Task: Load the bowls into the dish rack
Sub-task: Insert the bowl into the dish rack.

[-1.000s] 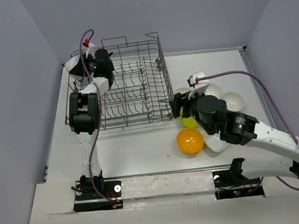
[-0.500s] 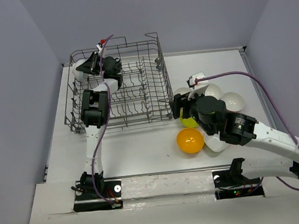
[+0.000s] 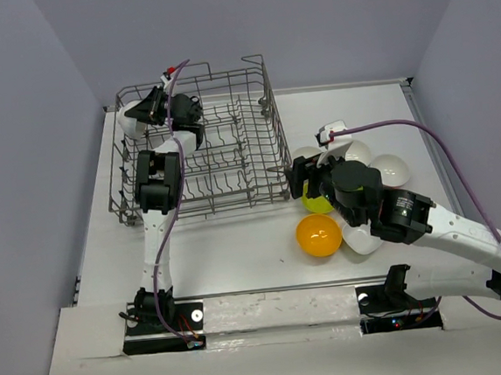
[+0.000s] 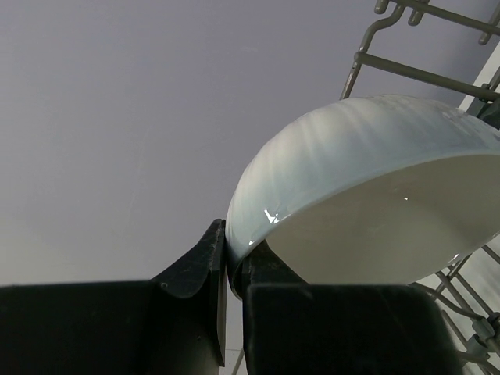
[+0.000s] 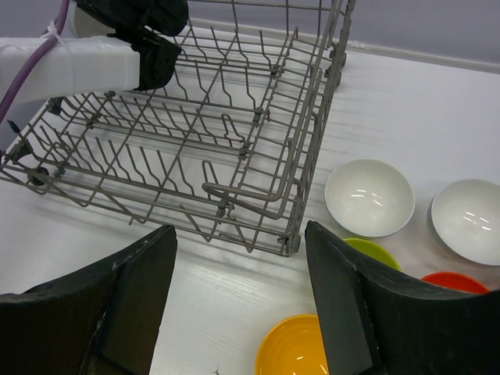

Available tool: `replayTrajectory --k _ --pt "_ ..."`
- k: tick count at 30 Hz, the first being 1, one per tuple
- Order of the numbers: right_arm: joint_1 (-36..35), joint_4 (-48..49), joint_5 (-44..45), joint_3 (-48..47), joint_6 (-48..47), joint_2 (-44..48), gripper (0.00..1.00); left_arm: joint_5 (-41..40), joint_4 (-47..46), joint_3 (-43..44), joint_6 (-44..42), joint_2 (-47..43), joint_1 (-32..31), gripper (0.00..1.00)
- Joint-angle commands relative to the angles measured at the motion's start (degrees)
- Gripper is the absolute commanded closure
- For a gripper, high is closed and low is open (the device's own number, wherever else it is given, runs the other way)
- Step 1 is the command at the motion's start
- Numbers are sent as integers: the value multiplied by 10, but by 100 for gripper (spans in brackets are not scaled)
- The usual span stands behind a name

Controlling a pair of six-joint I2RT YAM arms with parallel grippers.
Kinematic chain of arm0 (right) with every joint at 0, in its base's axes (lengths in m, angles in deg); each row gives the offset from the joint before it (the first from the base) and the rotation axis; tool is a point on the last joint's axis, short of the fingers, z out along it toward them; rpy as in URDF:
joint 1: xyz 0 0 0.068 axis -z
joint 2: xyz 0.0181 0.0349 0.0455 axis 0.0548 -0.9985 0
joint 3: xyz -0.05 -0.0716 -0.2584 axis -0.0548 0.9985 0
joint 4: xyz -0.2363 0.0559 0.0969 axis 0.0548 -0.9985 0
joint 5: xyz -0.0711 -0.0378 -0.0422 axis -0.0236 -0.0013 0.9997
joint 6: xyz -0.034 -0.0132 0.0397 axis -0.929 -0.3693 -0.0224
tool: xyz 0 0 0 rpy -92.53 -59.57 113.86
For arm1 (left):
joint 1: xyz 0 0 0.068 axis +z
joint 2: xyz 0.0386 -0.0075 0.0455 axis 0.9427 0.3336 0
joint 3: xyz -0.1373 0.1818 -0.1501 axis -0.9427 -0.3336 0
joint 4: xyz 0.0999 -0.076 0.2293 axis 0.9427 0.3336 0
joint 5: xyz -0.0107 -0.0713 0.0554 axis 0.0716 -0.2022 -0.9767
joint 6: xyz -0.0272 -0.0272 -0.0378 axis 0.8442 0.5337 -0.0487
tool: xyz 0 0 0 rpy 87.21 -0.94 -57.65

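My left claw (image 4: pixel 226 273) is clamped on the rim of a white bowl (image 4: pixel 367 180), holding it at the upper left of the top view, over the far corner of the dish rack (image 3: pixel 225 198). To seat it well, I should tip it on edge, lower it between two tine rows, and release only once it rests. My right claw (image 5: pixel 241 258) hangs wide apart and empty above the orange-yellow bowl (image 3: pixel 318 235) and its neighbours, centre right.

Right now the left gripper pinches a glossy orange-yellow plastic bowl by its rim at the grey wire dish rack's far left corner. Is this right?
Only the colour is wrong: the left wrist view shows the left gripper pinching a glossy white plastic bowl.
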Motion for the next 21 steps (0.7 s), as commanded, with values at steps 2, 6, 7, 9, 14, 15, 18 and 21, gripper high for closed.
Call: replayTrajectory --k 2,6,7,9,14,15,18,21 --pt "0 22 18 2 -1 3 27 -74 -440 -30 -45 -25 3 100" --pt "0 21 21 3 -3 1 27 -77 -439 -50 -42 -34 3 100" --pt "0 21 23 3 -4 2 27 -78 -438 -52 -42 -34 3 100" --pt "0 21 24 4 -4 3 27 -79 -437 -56 -41 -31 3 100" --pt "0 21 28 5 -6 4 27 -86 -438 -54 -45 -16 2 100" --pt "0 21 28 5 -6 3 27 -86 -437 -53 -45 -14 2 100" --pt "0 21 27 4 -7 0 27 -87 -435 -46 -47 -7 0 100" --pt "0 21 27 3 -7 -3 27 -89 -426 -44 -42 -3 0 100"
